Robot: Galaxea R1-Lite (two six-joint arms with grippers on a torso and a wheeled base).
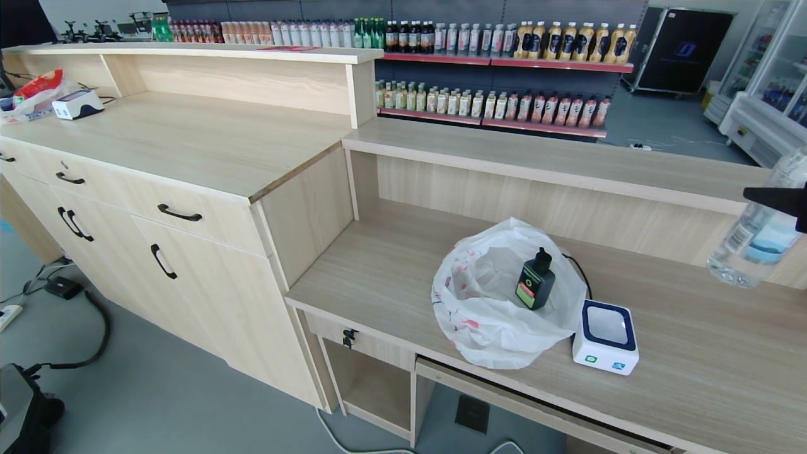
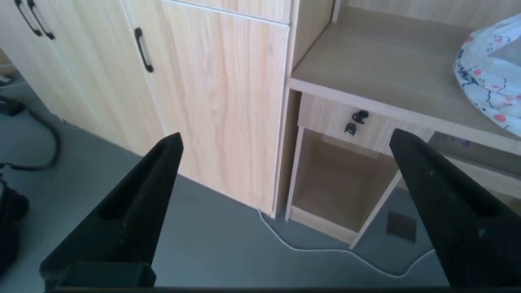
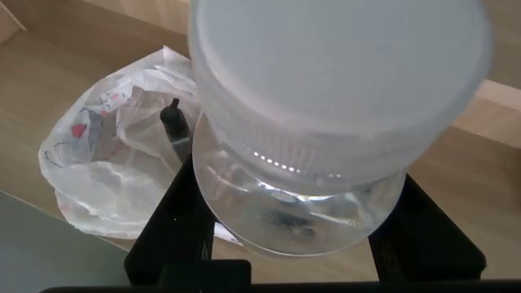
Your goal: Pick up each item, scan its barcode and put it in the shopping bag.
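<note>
A clear water bottle [image 1: 754, 238] hangs tilted above the counter's right end, with my right gripper [image 1: 779, 199] shut on it. Seen from the right wrist, its white cap [image 3: 338, 65] is close up and the right gripper [image 3: 301, 236] clamps the body from both sides. A white plastic shopping bag [image 1: 498, 309] lies open on the lower counter, and a dark bottle with a green label [image 1: 536, 281] stands in it. The white and blue barcode scanner [image 1: 605, 337] sits just right of the bag. My left gripper [image 2: 285, 220] hangs open over the floor in front of the cabinets, holding nothing.
A taller counter block [image 1: 189, 145] with drawers rises left of the bag. A second scanner [image 1: 77, 104] and a red and white bag [image 1: 34, 94] lie at its far left. Drink shelves [image 1: 492, 44] line the back. Cables [image 1: 75, 302] trail on the floor.
</note>
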